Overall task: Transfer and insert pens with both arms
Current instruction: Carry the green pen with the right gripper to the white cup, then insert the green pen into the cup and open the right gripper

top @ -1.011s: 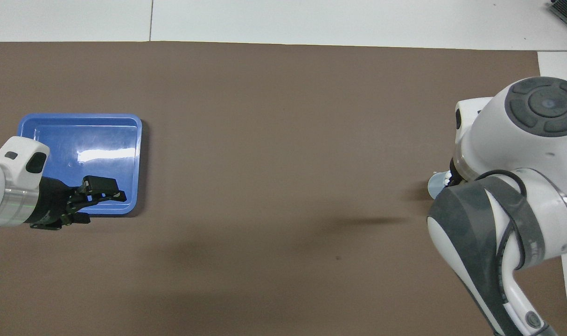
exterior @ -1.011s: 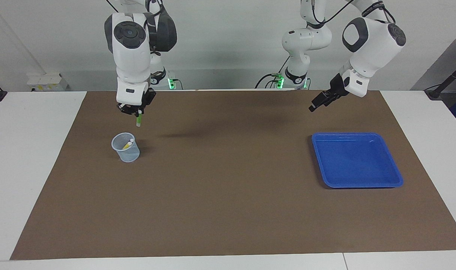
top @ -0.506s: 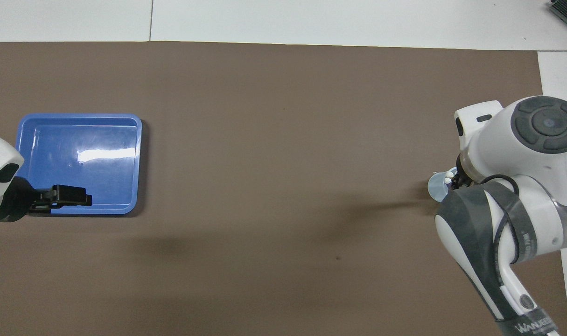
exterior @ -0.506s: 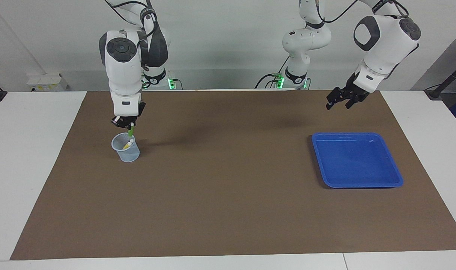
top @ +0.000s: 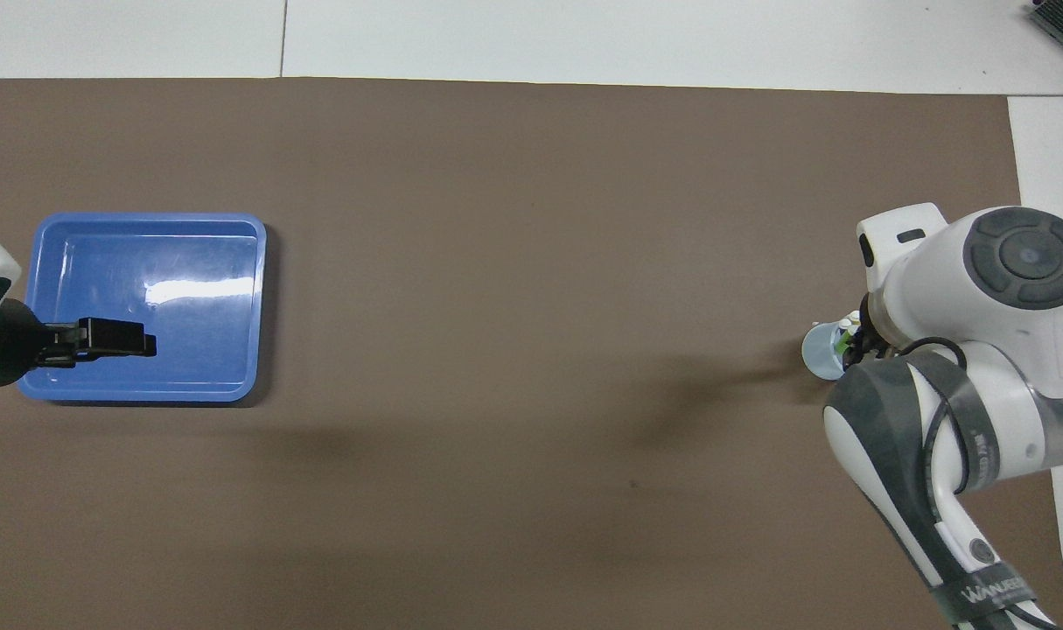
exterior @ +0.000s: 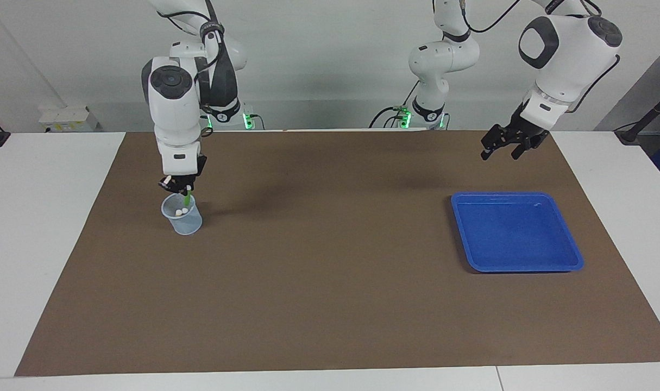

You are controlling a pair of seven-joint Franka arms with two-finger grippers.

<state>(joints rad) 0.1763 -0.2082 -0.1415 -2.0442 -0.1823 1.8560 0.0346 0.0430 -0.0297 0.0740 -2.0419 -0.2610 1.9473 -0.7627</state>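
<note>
A clear plastic cup [exterior: 182, 216] stands on the brown mat toward the right arm's end of the table. Whitish cap ends of pens [exterior: 184, 210] show inside it. My right gripper [exterior: 180, 187] hangs just above the cup's rim. The green pen [exterior: 188, 195] stands upright directly below it, with its lower end inside the cup. In the overhead view the right arm covers most of the cup [top: 820, 354], and only a bit of the green pen [top: 843, 346] shows. My left gripper [exterior: 501, 153] is open and holds nothing, up in the air by the blue tray [exterior: 517, 194].
The blue tray [top: 146, 254] has nothing in it and lies toward the left arm's end of the mat. In the overhead view the left gripper [top: 133, 338] covers its near edge. The brown mat [exterior: 330, 282] is bordered by white table on three sides.
My right gripper has come down over the cup, bringing the green pen's lower end into it. My left gripper has drawn back toward the left arm's end of the table.
</note>
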